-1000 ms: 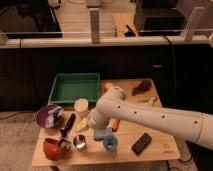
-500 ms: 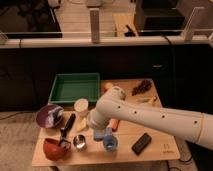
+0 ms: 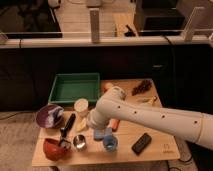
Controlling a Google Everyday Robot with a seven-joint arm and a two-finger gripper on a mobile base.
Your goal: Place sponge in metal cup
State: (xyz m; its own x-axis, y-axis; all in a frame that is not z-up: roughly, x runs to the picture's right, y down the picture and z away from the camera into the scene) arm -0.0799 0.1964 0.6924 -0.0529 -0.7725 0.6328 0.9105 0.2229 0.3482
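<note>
The sponge (image 3: 99, 134) is a small teal-blue block on the wooden table, just left of the round blue cup (image 3: 110, 145). The metal cup (image 3: 79, 142) is small, shiny and silver; it stands near the table's front edge, left of the sponge and right of the red bowl. My white arm reaches in from the right. Its gripper (image 3: 99, 128) hangs at the arm's end directly over the sponge and is mostly hidden by the arm. I cannot tell whether it touches the sponge.
A green tray (image 3: 75, 88) lies at the back left, with a white cup (image 3: 81, 106) in front of it. A purple bowl (image 3: 49, 116), a red bowl (image 3: 54, 148) and a black-handled tool (image 3: 67, 125) are at the left. A black block (image 3: 141, 143), an orange carrot (image 3: 116, 124) and grapes (image 3: 142, 87) are at the right.
</note>
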